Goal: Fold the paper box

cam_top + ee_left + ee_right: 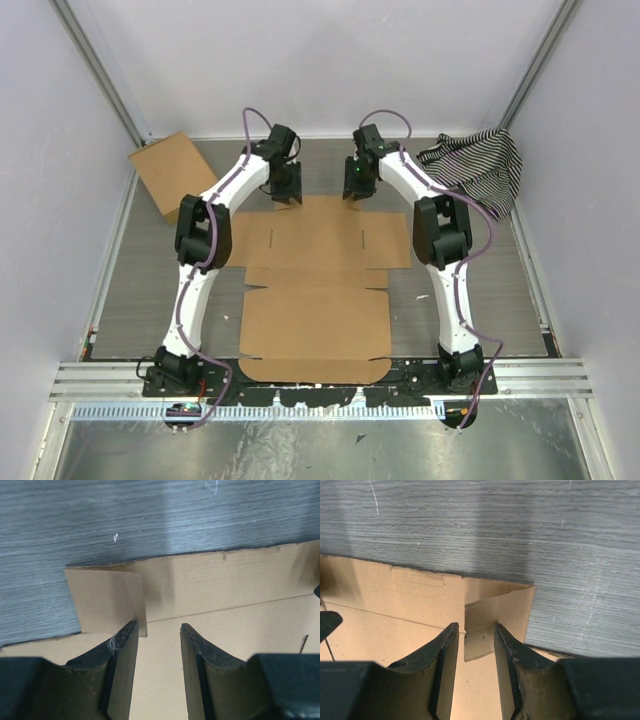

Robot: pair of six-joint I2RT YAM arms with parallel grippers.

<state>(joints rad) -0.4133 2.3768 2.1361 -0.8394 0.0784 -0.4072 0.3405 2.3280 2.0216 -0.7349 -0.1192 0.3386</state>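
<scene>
— So, where is the box [315, 320]?
— Flat on the table [140, 290]. The left gripper [159, 626] and right gripper [476, 625] sit half open at its far flaps [107, 600], holding nothing.
— What could go wrong?
— A loose pinch might let a flap slip.

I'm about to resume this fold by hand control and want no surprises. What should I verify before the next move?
1. Paper box lies flat and unfolded on the table: ok.
2. Left gripper has its jaws apart above the far-left flap: ok.
3. Right gripper has its jaws apart above the far-right tab: ok.
4. Fingers touching the cardboard: cannot tell.
5. Far-right tab lies flat: cannot tell; it looks creased.
6. Striped cloth and spare cardboard rectangle lie apart from the box: ok.
</scene>
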